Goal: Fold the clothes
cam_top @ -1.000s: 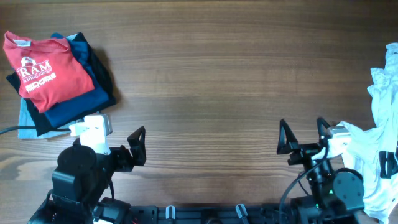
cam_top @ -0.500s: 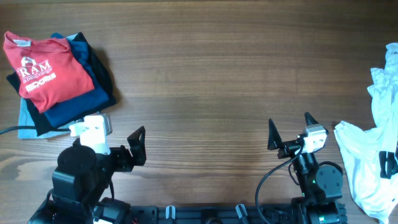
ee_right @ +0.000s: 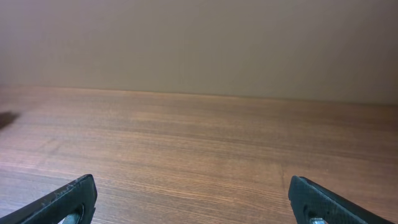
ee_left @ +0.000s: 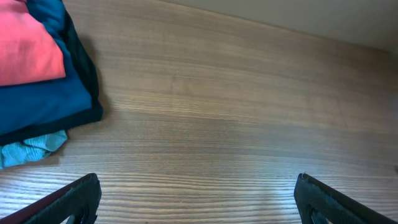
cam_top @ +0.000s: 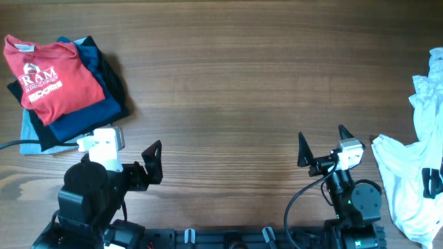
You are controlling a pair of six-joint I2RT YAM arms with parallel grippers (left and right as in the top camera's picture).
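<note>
- Overhead view: you see the wooden surface (cam_top: 228, 76) from above. At 10 o'clock a red T-shirt (cam_top: 52, 83) with white lettering lies folded on top of a stack. Beneath it are a dark blue garment (cam_top: 76, 117) and a black garment (cam_top: 114, 86), and a pale blue garment (cam_top: 28, 135) shows at the stack's 7 o'clock corner.
- At 3 to 4 o'clock a heap of white clothes (cam_top: 412, 183) lies crumpled at the frame's edge, well apart from the stack.
- Your left hand (cam_top: 149, 166) sits at 7 o'clock, near the stack but not touching it. Only one of its fingers shows clearly here.
- Your right hand (cam_top: 322, 142) sits at 5 o'clock, just beside the white clothes. Its two fingers are spread wide with bare wood between them.
- Left wrist view: the left hand (ee_left: 198, 199) is wide, with a fingertip in each lower corner and nothing in between. At 9 to 10 o'clock lies the stack's edge: red T-shirt (ee_left: 28, 53) on the dark blue garment (ee_left: 43, 102), and the pale blue garment (ee_left: 31, 148) lowest.
- Right wrist view: the right hand (ee_right: 193, 202) is likewise wide and holds nothing. Ahead you see only the surface (ee_right: 199, 137), running to a plain wall (ee_right: 199, 43) at 12 o'clock.
</note>
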